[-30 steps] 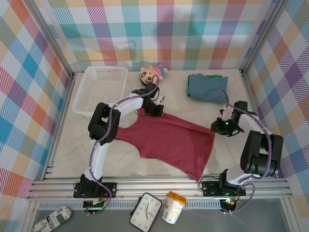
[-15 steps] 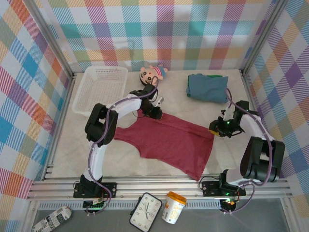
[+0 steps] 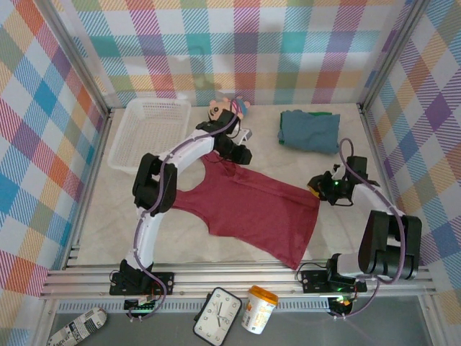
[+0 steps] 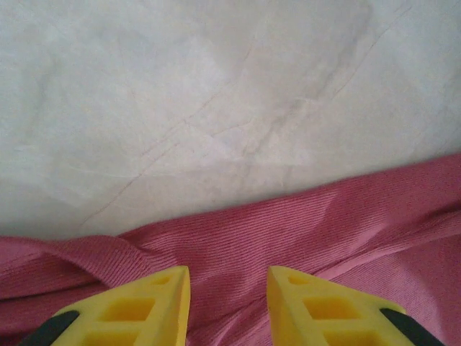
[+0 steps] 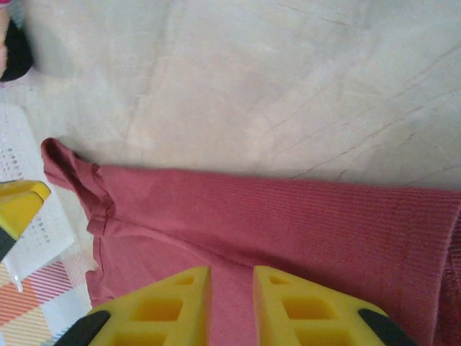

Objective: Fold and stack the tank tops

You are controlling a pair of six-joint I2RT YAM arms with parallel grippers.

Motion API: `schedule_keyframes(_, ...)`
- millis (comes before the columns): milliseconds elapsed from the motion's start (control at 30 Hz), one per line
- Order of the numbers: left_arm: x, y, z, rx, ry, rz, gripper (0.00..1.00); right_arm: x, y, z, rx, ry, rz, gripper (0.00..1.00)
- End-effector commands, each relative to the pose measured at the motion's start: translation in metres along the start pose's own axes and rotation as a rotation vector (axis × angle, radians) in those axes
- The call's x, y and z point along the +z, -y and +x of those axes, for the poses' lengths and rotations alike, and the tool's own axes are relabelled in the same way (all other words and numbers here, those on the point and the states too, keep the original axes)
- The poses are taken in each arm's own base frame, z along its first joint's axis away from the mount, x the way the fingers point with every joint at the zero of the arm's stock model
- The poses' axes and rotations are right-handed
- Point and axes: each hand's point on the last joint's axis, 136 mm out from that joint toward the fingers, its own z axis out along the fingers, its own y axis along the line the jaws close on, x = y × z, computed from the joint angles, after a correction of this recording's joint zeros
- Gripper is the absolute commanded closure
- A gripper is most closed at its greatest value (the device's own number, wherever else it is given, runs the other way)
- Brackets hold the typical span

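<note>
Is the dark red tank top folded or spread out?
Mostly spread out: the dark red tank top lies open on the table with only its far side doubled over.

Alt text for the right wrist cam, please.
A dark red tank top lies spread across the lower half on a pale table cover. The right tool, yellow and slightly open, hovers over it at the bottom edge.

Right gripper point(image 5: 232, 275) fingers sat narrowly apart, nothing pinched, over red tank top point(image 5: 302, 216) on pale table cover point(image 5: 252, 86).
</note>
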Motion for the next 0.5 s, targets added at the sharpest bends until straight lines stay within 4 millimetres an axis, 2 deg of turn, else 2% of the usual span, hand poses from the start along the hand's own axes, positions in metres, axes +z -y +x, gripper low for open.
schedule_keyframes(0, 0.022, 0.007, 0.024, -0.027, -0.103, 0.044, 0.68, 0.011, 0.016, 0.008, 0.102, -0.020, 0.023, 0.78)
schedule_keyframes(200, 0.028, 0.002, 0.052, -0.028, -0.167, 0.042, 0.74, 0.008, 0.030, 0.033, 0.127, -0.065, 0.058, 0.80)
schedule_keyframes(333, 0.032, -0.002, 0.068, -0.038, -0.198, 0.042, 0.74, 0.011, 0.049, 0.048, 0.164, -0.094, 0.115, 0.80)
schedule_keyframes(467, 0.034, -0.010, 0.078, -0.031, -0.226, 0.013, 0.75, 0.019, 0.060, 0.052, 0.195, -0.136, 0.157, 0.80)
